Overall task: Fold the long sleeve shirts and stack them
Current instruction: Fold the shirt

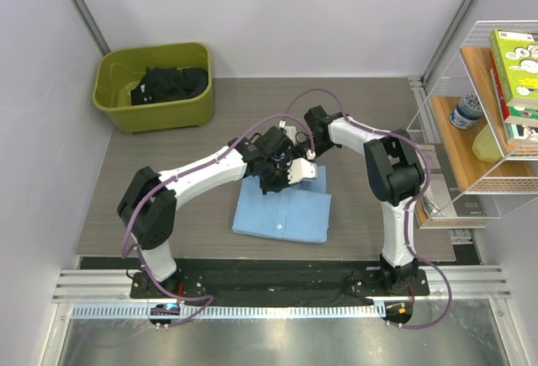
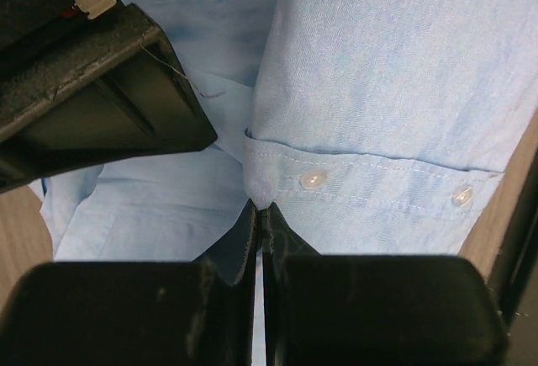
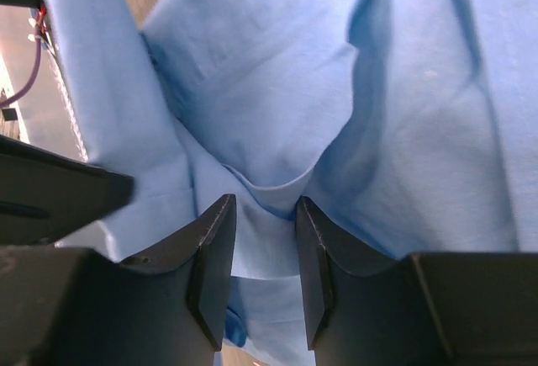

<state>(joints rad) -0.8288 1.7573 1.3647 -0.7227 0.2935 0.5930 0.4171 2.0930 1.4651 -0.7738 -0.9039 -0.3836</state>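
A light blue long sleeve shirt [image 1: 282,210] lies folded into a rectangle on the grey table, in front of both arms. My left gripper [image 1: 276,178] is at its far edge and is shut on the cloth. In the left wrist view the jaws [image 2: 262,214] pinch the corner of a buttoned cuff [image 2: 378,183]. My right gripper [image 1: 303,161] is just beside it, over the shirt's far right part. In the right wrist view its jaws [image 3: 265,210] stand apart, with a loose fold of the shirt [image 3: 277,189] between the fingertips.
An olive green bin [image 1: 189,112] holding dark clothes stands at the far left of the table. A wire shelf [image 1: 483,189] with books and a bottle is at the right. The two grippers are very close together; the right one shows in the left wrist view [image 2: 92,88].
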